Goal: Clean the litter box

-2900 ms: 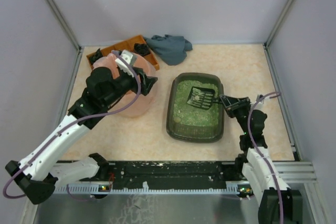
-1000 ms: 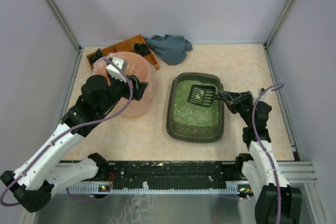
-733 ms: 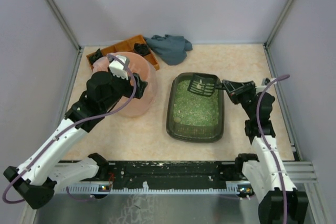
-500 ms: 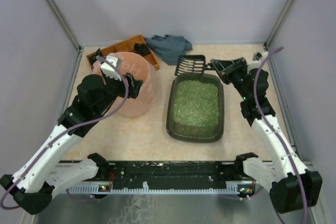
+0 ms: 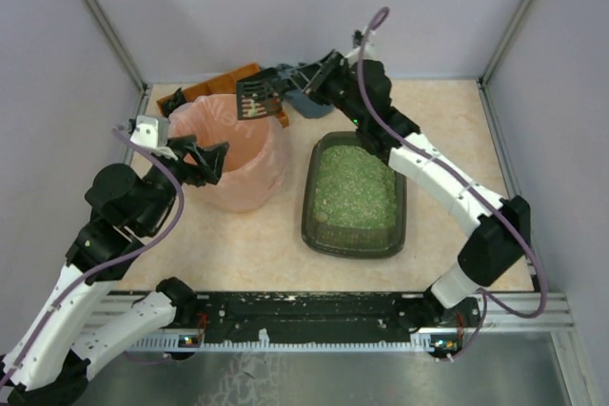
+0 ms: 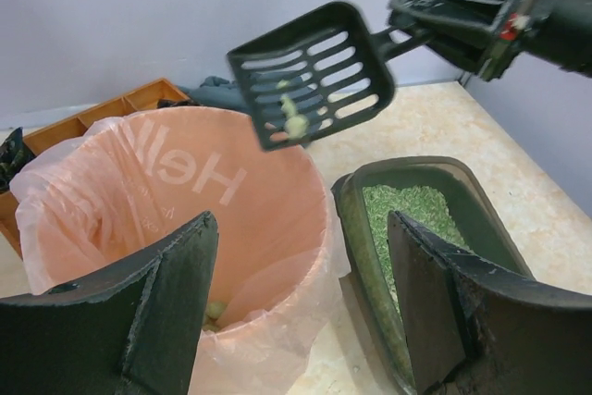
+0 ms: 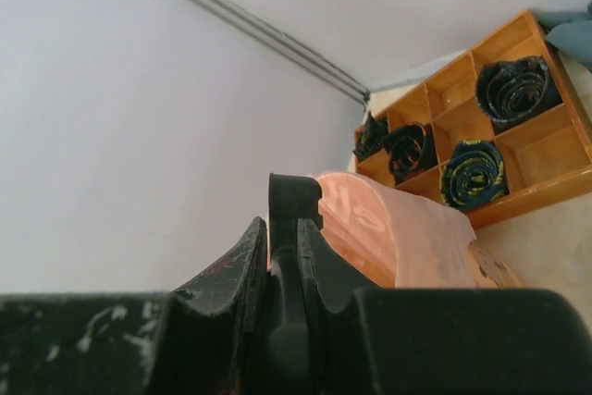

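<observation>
The right gripper (image 5: 297,76) clamps a black slotted plastic scoop (image 5: 255,99) above the round pink-bagged bin (image 5: 238,189); the left gripper (image 5: 207,163) gapes wide near its rim; the dark grey-green rectangular plastic litter box (image 5: 309,211) lies just beside the bin.

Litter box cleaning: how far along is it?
Done: a few lumps lie at the bottom of the pink-bagged bin. In hand: the right gripper holds the scoop, carrying pale clumps, over the bin's far rim; the left gripper waits open near the bin. Left: tipping this load out. Whether the litter box needs more sifting, I cannot tell.
</observation>
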You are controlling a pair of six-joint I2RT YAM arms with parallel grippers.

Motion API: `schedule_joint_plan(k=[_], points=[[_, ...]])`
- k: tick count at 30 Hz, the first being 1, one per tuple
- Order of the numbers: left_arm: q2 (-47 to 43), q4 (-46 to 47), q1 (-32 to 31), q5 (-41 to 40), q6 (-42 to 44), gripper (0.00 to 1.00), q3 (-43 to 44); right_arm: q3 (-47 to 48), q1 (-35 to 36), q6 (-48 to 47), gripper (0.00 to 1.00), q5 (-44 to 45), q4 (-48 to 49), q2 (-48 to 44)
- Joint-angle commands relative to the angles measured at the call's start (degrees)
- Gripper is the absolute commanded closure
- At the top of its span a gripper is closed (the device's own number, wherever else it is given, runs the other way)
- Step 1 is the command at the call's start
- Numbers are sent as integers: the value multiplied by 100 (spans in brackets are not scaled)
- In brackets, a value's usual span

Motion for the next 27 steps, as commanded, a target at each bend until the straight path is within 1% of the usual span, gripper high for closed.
schedule_joint_plan(k=[1,5,7,10,13,15,19,24,27], points=[[-101,-170,21,-160,63,21,13,904,449,-1218,100,115,-17,567],[-136,-207,21,-189,90,21,-16,1702,732,-2571,100,-276,-364,1295],[-150,-216,21,-186,96,21,-34,2100,899,-3328,100,-461,-615,1517],[-150,-222,21,-174,103,21,-52,2363,1241,-4380,100,-190,-785,1608],[-154,-225,21,-114,78,20,-90,2467,1438,-5017,100,63,-860,1595],[-163,-218,21,-79,30,20,-123,2401,1452,-5186,100,136,-801,1512],[-131,-164,21,57,13,19,-192,2063,1456,-5210,100,153,-436,1129],[9,-70,21,295,-32,11,-166,1531,1456,-4722,100,514,-9,289],[205,165,21,572,26,9,-144,922,1409,-4348,100,1027,221,-396]])
